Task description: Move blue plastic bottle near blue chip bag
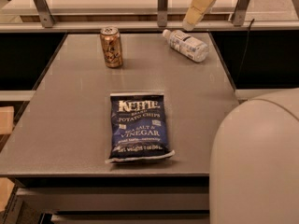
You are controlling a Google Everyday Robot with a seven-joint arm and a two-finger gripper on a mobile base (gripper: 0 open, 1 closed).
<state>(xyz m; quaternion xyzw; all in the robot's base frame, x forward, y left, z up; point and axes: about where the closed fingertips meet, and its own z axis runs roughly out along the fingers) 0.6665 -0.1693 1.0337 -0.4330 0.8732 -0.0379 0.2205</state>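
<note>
Claw (189,25) hung over the far right part of the table (70,125), a cream tip slanting down from the top edge of the camera view. Whether it was wide or narrow we could not tell, and we saw nothing held in it.

Well below the claw, the bottle (188,45) lay on its side on the grey top. Its white cap pointed back and to the left, and its label faced up. The tip was well above the bottle, and they did not touch.

To the left of the claw, a gold-brown can (111,46) stood upright, apart from the bottle.

Well nearer the camera than the claw and a little to its left, the chip bag (138,127) lay flat mid-table, lettering up, well apart from the bottle and the can.

A rounded cream body (257,171) filled the near right corner.
</note>
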